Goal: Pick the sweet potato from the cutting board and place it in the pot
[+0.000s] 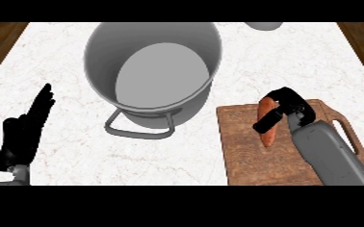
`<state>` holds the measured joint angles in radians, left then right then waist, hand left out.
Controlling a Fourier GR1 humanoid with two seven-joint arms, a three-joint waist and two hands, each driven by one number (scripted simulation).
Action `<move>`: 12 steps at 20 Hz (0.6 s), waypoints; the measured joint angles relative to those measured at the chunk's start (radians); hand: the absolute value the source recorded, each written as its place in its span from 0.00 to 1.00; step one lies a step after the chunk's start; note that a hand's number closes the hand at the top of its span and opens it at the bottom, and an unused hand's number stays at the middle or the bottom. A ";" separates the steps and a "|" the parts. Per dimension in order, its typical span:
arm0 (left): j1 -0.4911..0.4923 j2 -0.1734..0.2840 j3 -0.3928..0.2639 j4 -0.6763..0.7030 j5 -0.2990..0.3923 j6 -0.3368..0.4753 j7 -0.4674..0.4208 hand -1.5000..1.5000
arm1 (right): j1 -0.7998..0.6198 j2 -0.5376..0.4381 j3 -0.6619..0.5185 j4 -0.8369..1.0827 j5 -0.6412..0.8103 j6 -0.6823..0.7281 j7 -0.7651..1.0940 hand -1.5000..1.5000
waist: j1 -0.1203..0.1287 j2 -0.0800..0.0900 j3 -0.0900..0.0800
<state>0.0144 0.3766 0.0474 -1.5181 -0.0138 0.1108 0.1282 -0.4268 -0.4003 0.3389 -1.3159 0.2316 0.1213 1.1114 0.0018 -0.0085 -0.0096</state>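
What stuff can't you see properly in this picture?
- Head view: the right hand curls round the sweet potato and covers part of it.
- The grey thing at the top edge is cut off, so what it is cannot be told.
- The pot hides the counter behind it.
- The right forearm covers part of the cutting board.
- The left hand is partly cut off at the left edge.

I see a white marbled bench filling nearly the whole view, evenly lit. Dark brown wood shows past its far left and far right corners.
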 measured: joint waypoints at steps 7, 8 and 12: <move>-0.014 -0.005 -0.018 -0.004 -0.003 -0.030 -0.004 0.50 | -0.094 0.164 0.219 -0.088 0.081 0.037 -0.059 1.00 | 0.054 0.005 0.004; -0.023 -0.006 -0.027 -0.004 -0.005 -0.036 -0.006 0.50 | -0.128 0.202 0.273 -0.101 0.099 0.051 -0.080 1.00 | 0.077 0.007 0.004; -0.045 -0.018 -0.055 0.003 -0.017 -0.046 -0.007 0.50 | -0.268 0.321 0.474 -0.112 0.156 0.066 -0.106 1.00 | 0.119 0.011 0.004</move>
<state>-0.0309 0.3588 -0.0079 -1.5147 -0.0308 0.0653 0.1212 -0.6943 -0.0790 0.8126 -1.4281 0.3878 0.1874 1.0051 0.1212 0.0023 -0.0060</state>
